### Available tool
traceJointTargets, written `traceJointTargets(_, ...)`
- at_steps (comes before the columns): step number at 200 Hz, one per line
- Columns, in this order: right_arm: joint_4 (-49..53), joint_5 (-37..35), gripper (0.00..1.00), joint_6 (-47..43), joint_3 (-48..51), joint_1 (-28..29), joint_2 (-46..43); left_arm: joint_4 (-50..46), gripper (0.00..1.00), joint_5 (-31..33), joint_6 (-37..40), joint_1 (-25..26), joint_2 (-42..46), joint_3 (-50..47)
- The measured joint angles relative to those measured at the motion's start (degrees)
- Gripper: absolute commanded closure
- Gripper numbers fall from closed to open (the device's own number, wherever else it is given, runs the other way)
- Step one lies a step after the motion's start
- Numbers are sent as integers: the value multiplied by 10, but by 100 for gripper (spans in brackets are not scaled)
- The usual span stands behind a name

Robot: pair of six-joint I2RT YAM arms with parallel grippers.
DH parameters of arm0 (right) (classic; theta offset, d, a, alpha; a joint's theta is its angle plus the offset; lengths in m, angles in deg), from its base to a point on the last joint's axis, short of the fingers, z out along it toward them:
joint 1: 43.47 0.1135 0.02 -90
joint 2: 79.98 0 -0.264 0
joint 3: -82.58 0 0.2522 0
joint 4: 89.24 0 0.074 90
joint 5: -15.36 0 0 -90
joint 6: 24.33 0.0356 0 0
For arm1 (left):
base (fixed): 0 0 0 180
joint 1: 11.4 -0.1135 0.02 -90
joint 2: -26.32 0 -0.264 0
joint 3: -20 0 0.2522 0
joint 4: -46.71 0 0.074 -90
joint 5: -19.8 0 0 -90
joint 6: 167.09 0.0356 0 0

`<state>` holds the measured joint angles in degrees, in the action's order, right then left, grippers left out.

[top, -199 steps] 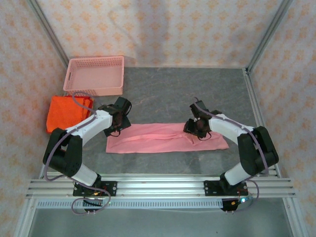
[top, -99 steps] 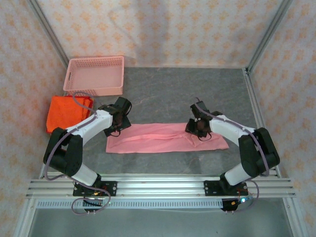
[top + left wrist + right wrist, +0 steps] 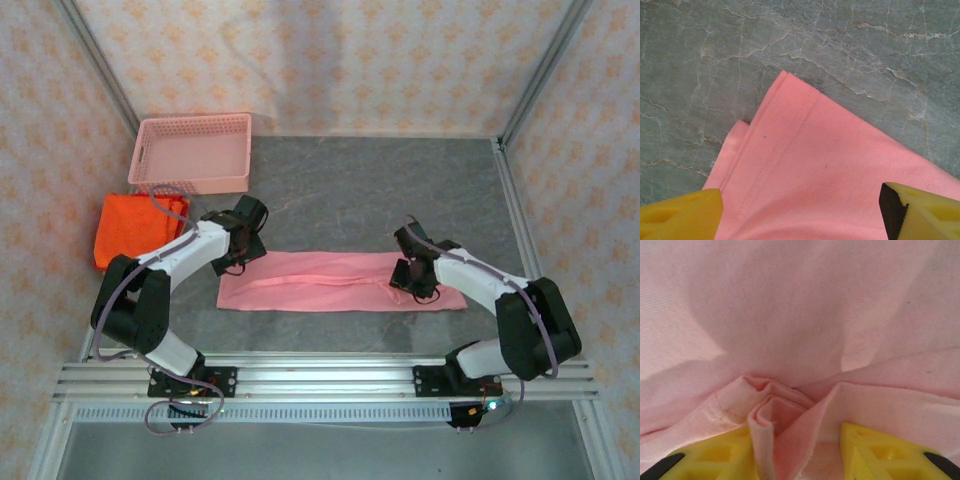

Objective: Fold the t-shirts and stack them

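Across the middle of the grey marbled tabletop (image 3: pixel 380 190) the pink t-shirt (image 3: pixel 340 281) lies folded lengthwise into a long, narrow band running left to right, between the two arms. The orange-red t-shirts (image 3: pixel 135 227) sit as a folded pile at the far left, just in front of the pink mesh basket (image 3: pixel 192 152). The left hand (image 3: pixel 800 212) hovers over the band's left end with its fingers spread wide and nothing between them; a stitched hem and layered edges show directly below it. The right hand (image 3: pixel 800 450) is down on the band's right part and holds its yellow fingers part open around a gathered ridge of pink cloth, the fabric puckering into soft pleats there. Judgement on handling: the garment is light, limp and thin, will sag and bunch wherever it is lifted from a single point, and its layers are likely to slide apart unless all are caught together. The best holds appear to be the hemmed corners at each end, taken through every layer, with both hands lifting level. No brand, label, print or other legible writing is seen on the shirts, the basket or the hands.
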<state>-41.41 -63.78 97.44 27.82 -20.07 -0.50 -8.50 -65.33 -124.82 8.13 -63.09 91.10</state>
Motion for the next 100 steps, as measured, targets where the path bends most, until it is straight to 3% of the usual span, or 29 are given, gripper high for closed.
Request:
traceJointTargets(49, 13, -29, 44, 24, 0, -16, -81, 10, 21, -13, 20, 3, -13, 22)
traceJointTargets(100, -9, -40, 63, 98, 89, -110, -169, 41, 33, -60, 51, 11, -115, 89)
